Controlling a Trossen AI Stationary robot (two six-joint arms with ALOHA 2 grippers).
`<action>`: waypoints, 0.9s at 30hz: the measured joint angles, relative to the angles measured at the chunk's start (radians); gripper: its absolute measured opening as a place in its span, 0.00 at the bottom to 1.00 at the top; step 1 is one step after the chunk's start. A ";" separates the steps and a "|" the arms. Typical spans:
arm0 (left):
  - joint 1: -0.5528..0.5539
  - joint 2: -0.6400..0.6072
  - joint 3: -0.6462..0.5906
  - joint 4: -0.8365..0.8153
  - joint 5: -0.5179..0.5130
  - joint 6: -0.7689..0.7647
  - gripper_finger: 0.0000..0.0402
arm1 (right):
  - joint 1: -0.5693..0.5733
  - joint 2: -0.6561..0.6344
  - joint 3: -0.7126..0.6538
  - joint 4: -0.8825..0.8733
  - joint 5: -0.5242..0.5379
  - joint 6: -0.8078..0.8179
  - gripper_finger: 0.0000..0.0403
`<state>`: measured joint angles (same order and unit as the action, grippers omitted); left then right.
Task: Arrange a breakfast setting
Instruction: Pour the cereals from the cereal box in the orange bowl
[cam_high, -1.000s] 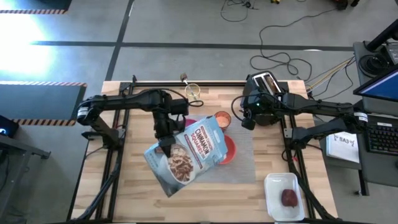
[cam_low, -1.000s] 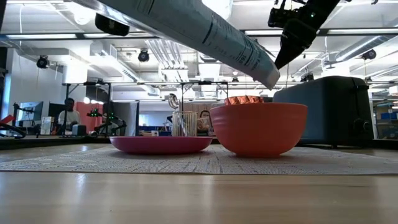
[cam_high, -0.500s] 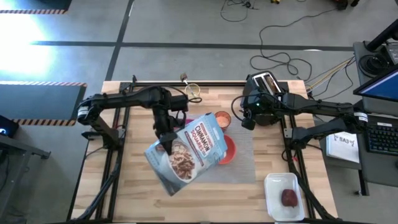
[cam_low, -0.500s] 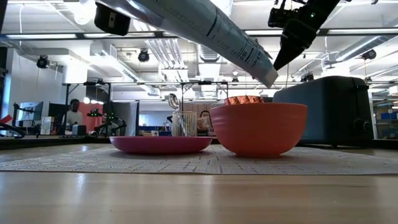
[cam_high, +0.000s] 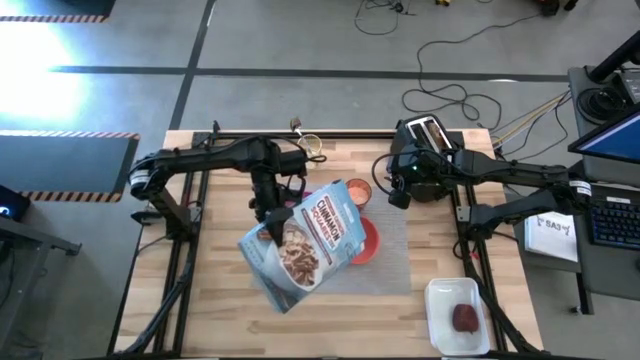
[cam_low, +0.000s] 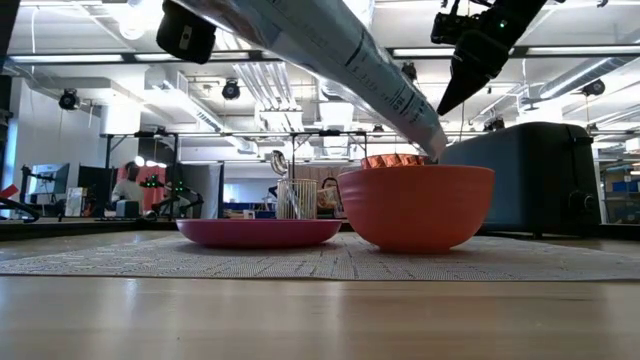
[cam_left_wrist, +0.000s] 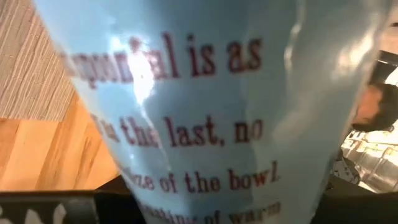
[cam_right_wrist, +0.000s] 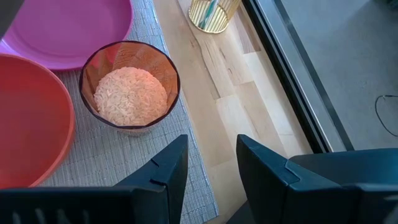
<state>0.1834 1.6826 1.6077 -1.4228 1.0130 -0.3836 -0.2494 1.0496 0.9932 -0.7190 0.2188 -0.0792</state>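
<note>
A light-blue cereal bag hangs tilted over the grey placemat, with my left gripper part open, holding it. In the low view the bag's low end hangs just above the red-orange bowl. The bowl and the pink plate rest on the placemat. The small cup, filled with pale grains, stands behind the bowl. My right gripper hovers open above the placemat's far right edge, near the cup, with nothing between its fingers. My left gripper holds the bag's far long edge, near the bag's high end. The fingers come from the table's far side, slanting down. In the wrist view the bag's printed back hides the contact. The bag is lifted clear, slanting down toward the bowl.
A black toaster stands at the far right. A clear glass holding a spoon stands at the far edge. A white tray with a dark-red fruit lies near the right front corner. Bare wood lies at the left and front.
My left gripper has shifted a little toward the table's right and rolled. The cereal bag has tipped steeper, and its low end has sunk closer to the bowl's rim.
</note>
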 joint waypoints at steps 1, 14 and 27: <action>0.001 0.001 0.000 0.000 0.000 0.000 0.48 | 0.000 0.000 0.000 0.000 0.000 0.000 0.32; 0.002 0.001 0.000 0.002 0.000 -0.022 0.48 | 0.000 0.000 0.000 0.000 0.000 0.000 0.32; 0.002 0.000 0.000 0.002 0.000 -0.022 0.48 | 0.000 0.000 0.000 0.000 0.000 -0.001 0.32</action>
<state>0.1852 1.6825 1.6073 -1.4212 1.0133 -0.4053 -0.2493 1.0500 0.9932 -0.7193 0.2188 -0.0803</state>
